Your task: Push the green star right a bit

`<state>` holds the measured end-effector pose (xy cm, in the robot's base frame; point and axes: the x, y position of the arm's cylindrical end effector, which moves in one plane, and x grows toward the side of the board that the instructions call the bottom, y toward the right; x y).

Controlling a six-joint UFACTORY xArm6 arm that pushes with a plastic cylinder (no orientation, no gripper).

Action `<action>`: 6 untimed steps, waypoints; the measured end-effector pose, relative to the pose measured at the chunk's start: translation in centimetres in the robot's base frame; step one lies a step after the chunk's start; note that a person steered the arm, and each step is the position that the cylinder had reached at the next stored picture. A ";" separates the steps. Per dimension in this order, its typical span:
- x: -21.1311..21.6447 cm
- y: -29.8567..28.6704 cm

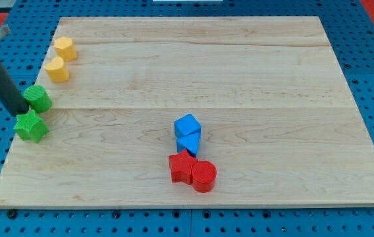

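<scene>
The green star (31, 126) lies near the board's left edge. A green round block (37, 98) sits just above it. My dark rod comes down from the view's top left, and my tip (21, 112) rests at the star's upper left, touching or almost touching it, just left of the green round block.
Two yellow blocks (64, 48) (58, 69) lie near the top left. Two blue blocks (187, 126) (188, 143), a red star (182, 167) and a red cylinder (204, 176) cluster at the bottom centre. The wooden board (253, 79) lies on a blue pegboard.
</scene>
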<state>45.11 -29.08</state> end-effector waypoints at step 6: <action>5.5 -0.2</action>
